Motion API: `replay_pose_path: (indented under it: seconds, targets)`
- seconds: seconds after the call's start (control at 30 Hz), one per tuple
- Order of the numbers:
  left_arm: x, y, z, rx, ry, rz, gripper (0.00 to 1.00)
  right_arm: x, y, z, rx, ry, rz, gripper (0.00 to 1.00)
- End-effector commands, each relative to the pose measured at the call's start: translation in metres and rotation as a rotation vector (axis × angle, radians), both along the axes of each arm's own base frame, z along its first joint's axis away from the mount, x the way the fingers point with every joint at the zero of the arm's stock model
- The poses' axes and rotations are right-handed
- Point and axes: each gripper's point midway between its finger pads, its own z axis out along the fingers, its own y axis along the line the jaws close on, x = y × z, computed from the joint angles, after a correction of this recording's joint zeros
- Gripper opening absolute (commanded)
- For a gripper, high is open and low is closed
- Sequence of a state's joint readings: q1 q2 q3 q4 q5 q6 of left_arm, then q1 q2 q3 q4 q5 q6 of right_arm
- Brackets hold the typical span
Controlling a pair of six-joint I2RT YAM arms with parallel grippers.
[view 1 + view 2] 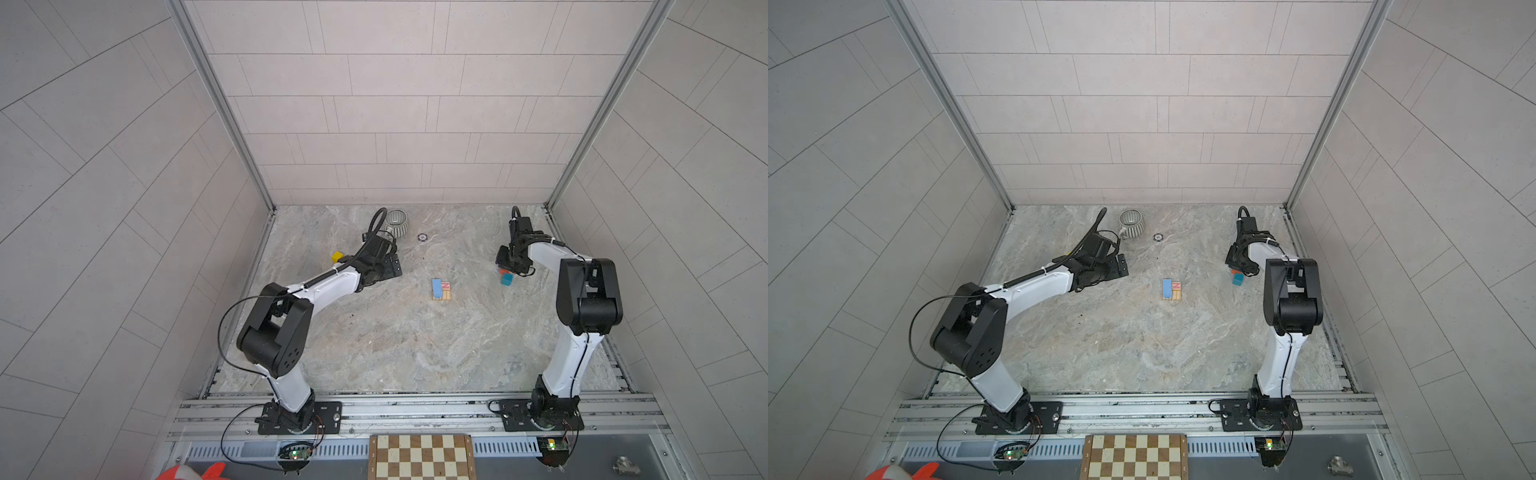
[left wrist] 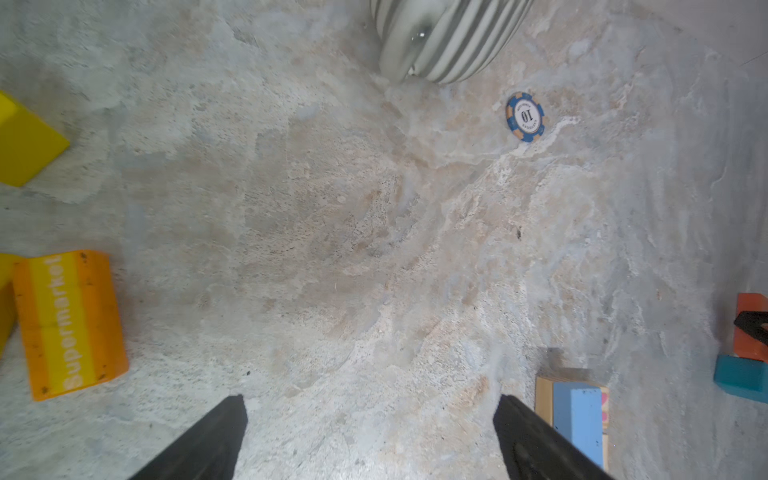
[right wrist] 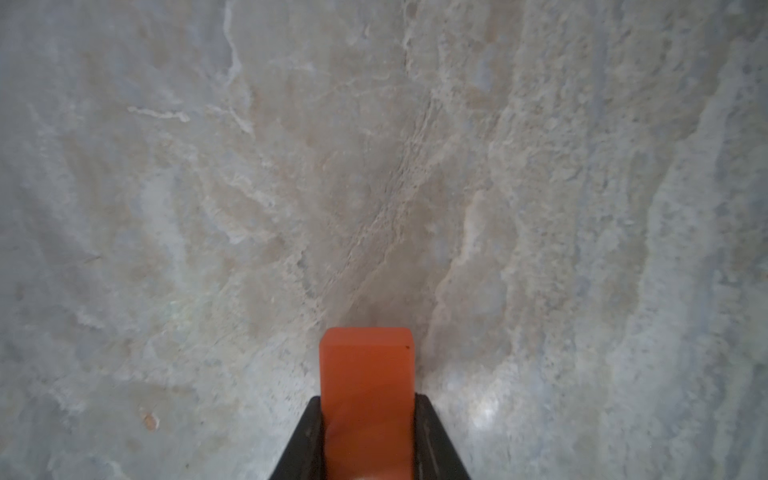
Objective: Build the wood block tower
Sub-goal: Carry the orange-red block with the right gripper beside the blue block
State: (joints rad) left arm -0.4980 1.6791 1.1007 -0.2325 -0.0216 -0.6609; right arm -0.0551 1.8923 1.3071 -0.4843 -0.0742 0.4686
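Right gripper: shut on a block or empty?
Shut on the orange-red block: in the right wrist view the right gripper has both black fingers flat against the block's sides, no gap.

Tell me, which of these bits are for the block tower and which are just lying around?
For the tower:
blue block resting on wooden letter blocks; orange-red block gripped by the right gripper; teal block; yellow block; orange Supermarket block.

Just lying about:
grey ribbed cup; poker chip; chessboard.
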Motion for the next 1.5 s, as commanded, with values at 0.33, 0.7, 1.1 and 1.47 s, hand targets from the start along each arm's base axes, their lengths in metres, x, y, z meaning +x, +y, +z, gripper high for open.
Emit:
replay_pose_path:
  seconds: [0.33, 0.7, 1.1, 1.47]
  targets:
    - [-0.069, 0.047, 0.047, 0.062, -0.014, 0.032, 1.00, -0.054, 0.074, 0.090, 0.047, -0.122, 0.173, 0.14]
    - [-0.120, 0.083, 0.048, 0.105, 0.007, 0.062, 1.00, -0.101, 0.132, 0.098, 0.066, -0.155, 0.294, 0.15]
    - [-0.135, 0.095, 0.021, 0.097, 0.012, 0.104, 1.00, -0.106, 0.183, 0.080, 0.077, -0.124, 0.409, 0.15]
    - [-0.132, 0.103, 0.008, 0.133, 0.003, 0.125, 1.00, -0.094, 0.209, 0.045, 0.060, -0.060, 0.461, 0.15]
